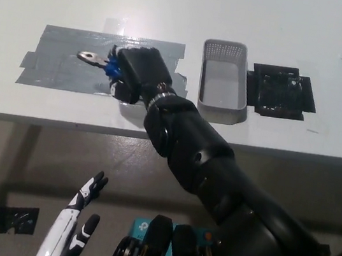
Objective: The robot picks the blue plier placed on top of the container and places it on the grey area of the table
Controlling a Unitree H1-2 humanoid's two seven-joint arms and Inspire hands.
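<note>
My black right hand [137,75] is over the grey taped area [65,61] of the white table, shut on the blue plier [100,61]. The plier's metal jaws stick out to the left of the hand, low over the tape; its blue handles are mostly hidden in the fingers. Whether the plier touches the tape I cannot tell. The grey mesh container [224,81] stands to the right of the tape with nothing on it. My white left hand [76,226] rests open below the table edge at the lower left.
A black square pad [281,91] lies right of the container. The table's front edge [43,120] runs across the middle of the picture. My right arm crosses the table's front edge from the lower right.
</note>
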